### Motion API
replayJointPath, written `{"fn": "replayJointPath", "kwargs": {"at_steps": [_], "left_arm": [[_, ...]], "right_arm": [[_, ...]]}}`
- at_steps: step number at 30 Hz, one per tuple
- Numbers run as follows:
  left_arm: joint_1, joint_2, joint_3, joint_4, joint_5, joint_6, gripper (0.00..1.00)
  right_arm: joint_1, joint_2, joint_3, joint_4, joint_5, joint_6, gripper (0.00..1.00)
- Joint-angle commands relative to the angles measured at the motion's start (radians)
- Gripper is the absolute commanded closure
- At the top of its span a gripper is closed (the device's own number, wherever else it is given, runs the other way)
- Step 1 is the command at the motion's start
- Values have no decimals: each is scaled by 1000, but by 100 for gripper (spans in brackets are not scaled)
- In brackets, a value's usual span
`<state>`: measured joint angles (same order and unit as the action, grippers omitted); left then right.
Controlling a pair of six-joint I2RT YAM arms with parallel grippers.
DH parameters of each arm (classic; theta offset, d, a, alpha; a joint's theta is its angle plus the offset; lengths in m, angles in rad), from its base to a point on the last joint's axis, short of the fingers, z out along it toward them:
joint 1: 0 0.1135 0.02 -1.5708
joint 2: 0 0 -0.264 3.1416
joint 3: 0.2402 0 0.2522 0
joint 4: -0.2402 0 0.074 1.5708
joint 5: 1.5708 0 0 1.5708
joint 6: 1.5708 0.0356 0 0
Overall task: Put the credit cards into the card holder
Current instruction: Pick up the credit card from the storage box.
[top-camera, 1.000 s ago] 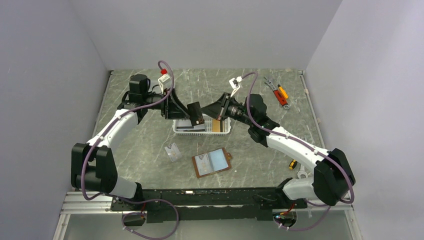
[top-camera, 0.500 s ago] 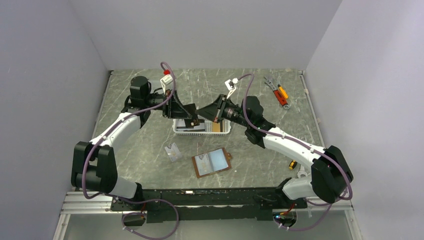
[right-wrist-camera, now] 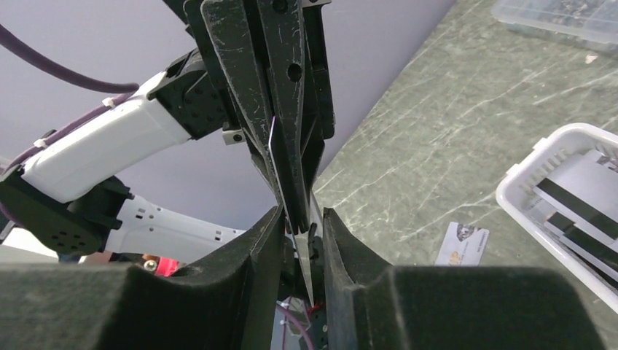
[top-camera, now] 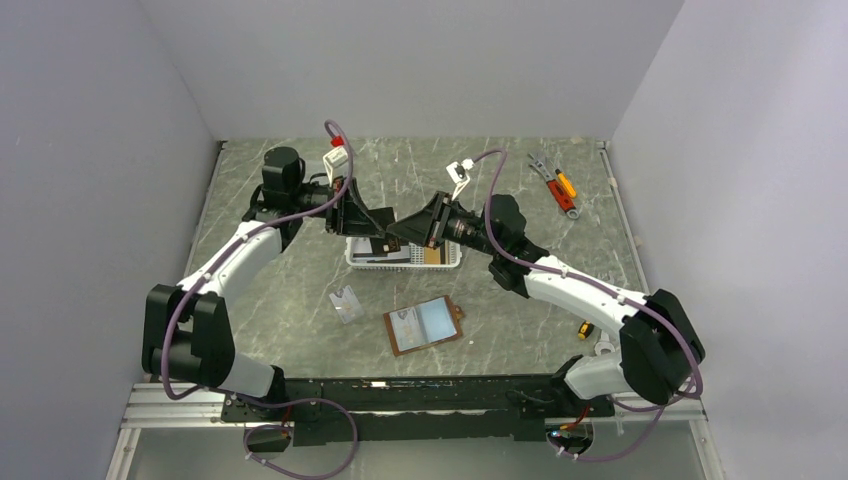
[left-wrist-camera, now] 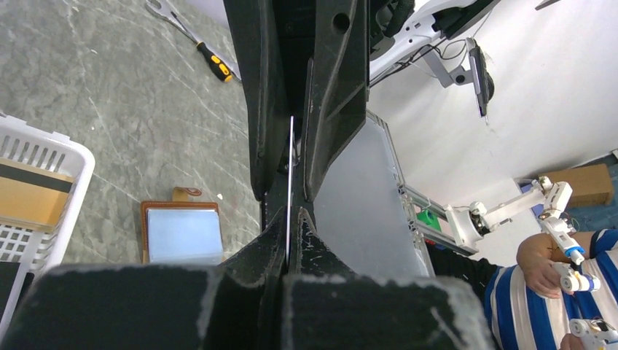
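On the near side of the basket (top-camera: 400, 267), the wallet (top-camera: 425, 325) is laid open and flat on the tabletop (top-camera: 290, 290), with its pale blue inside turned up. No card is seen standing out of it. Whether any is tucked into its pockets cannot be told. To the near left of the basket a small pale printed card (top-camera: 346, 303) is seen, apart from the wallet.

Inside the basket several cards (top-camera: 432, 254) are lying flat: an orange-gold one towards the right end, with black and grey-striped ones beside it.

Directly above the basket, clear of its rim, the two claws are brought tip to tip. One card (left-wrist-camera: 291, 175) is held edge-on, clenched between the fingers of the left claw (left-wrist-camera: 288, 226). The right claw (right-wrist-camera: 302, 226) is set around the same card with its jaws parted. A gap is seen on either side of the card's edge, so this claw is judged released and the card carried by the left claw alone.

Beyond the basket, to the far right, a few hand tools (top-camera: 555, 187) are lying.

The task is judged to be at an early stage. One card is held in the air above the basket and is not yet brought to the wallet. The others are yet to be taken up and slid in.
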<state>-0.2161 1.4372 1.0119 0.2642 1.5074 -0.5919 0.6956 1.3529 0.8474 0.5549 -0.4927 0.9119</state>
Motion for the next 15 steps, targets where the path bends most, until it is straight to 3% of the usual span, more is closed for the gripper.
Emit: {"fn": "replayJointPath", "kwargs": {"at_steps": [1, 7, 12, 15], "left_arm": [[-5, -42, 85, -226, 33, 200, 100], [-40, -30, 168, -601, 29, 508, 100], [-43, -44, 173, -614, 25, 518, 99], [-43, -52, 199, -681, 17, 596, 75]], "right_arm": [[4, 4, -10, 127, -41, 48, 73], [4, 22, 57, 90, -20, 33, 75], [5, 66, 114, 90, -44, 49, 93], [3, 57, 105, 85, -20, 47, 100]]}}
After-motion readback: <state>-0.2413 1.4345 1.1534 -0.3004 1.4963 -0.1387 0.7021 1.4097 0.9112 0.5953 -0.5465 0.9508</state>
